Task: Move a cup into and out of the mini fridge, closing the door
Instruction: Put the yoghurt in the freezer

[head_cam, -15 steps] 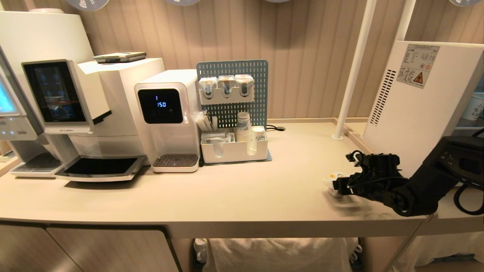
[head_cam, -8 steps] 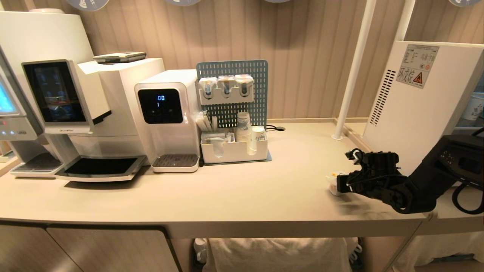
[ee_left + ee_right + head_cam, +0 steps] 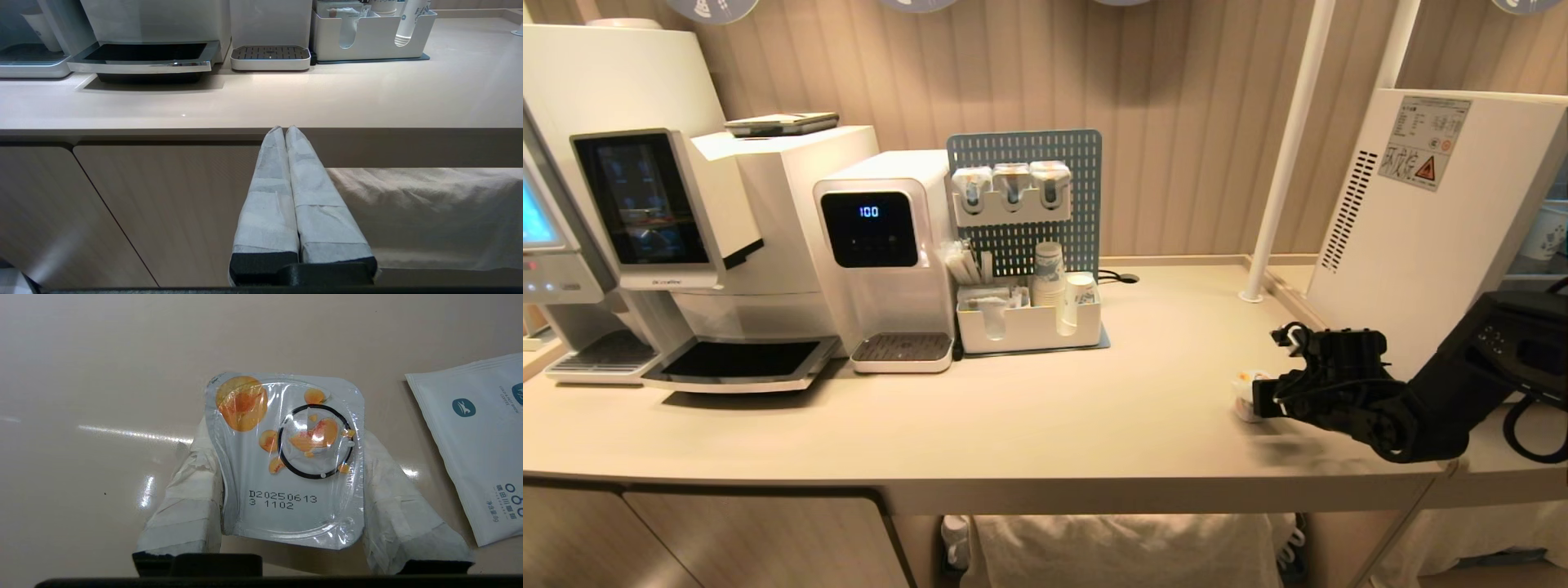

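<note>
Only the right wrist view shows a white sachet (image 3: 482, 445) at the frame's right edge. At centre, the cup (image 3: 286, 457) is bracketed by the right gripper (image 3: 292, 465), both taped fingers (image 3: 192, 498) against its sides. Low in its own view, the left gripper (image 3: 284, 132) is seen closed, empty

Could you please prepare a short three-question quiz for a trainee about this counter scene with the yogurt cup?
1. True or false: the right pincer has one finger on each side of the cup, under its lid rim.
2. What lies flat on the counter beside the cup? A) white sachet B) a spoon C) a napkin
3. Where is the left pincer?

Key:
1. True.
2. A.
3. Below the counter's front edge, its fingers pressed together and holding nothing.
</note>
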